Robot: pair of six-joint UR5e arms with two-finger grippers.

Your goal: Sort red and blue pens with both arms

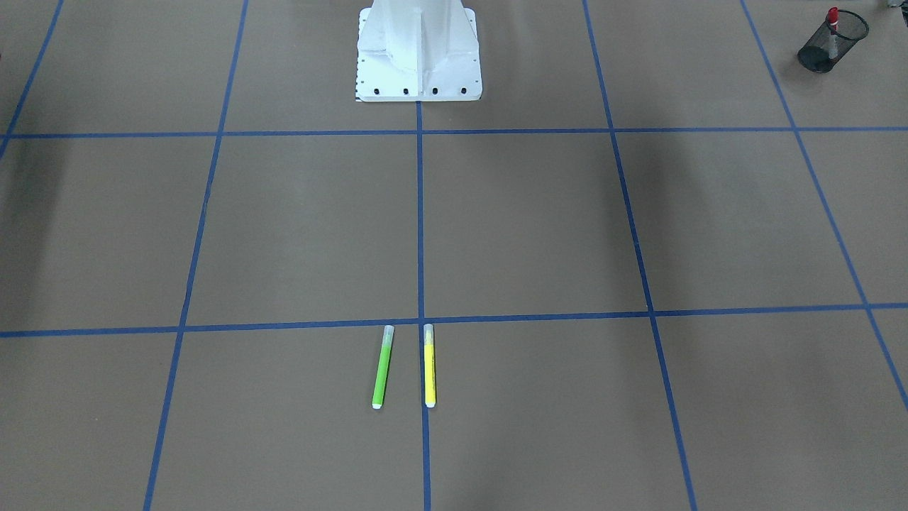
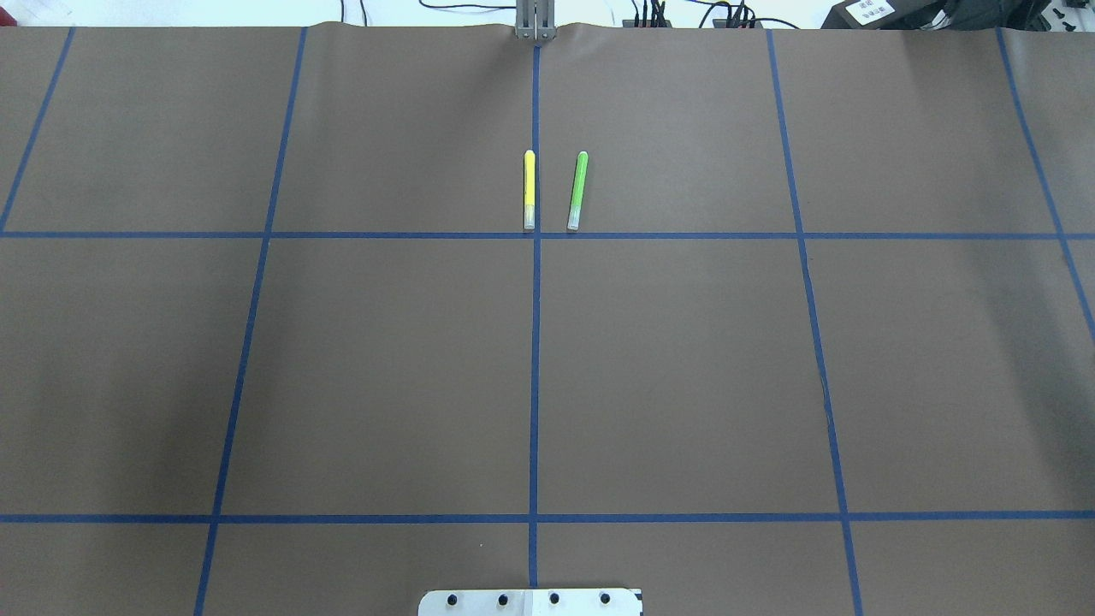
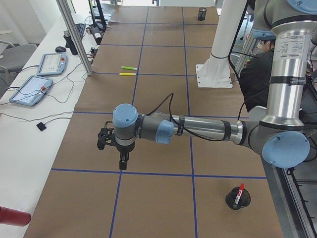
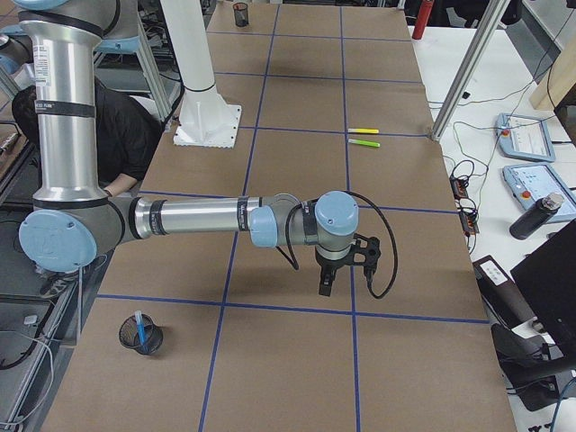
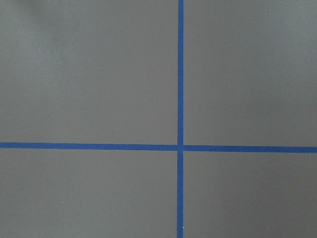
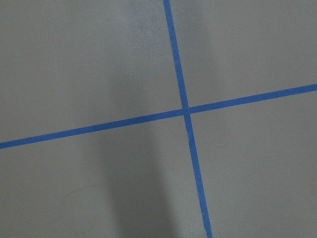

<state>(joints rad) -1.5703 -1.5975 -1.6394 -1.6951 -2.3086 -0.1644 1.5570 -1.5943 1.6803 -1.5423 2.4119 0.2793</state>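
Standing in cups, two pens, two markers

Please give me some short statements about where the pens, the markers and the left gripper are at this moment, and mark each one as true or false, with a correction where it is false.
1. The red pen stands in a black mesh cup. True.
2. The blue pen lies flat beside the yellow marker. False: it stands in a second mesh cup, far from both markers.
3. The green marker and the yellow marker lie side by side on the table, apart from each other. True.
4. The left gripper holds the green marker. False: that marker lies on the table, and the gripper hangs over bare paper far from it.
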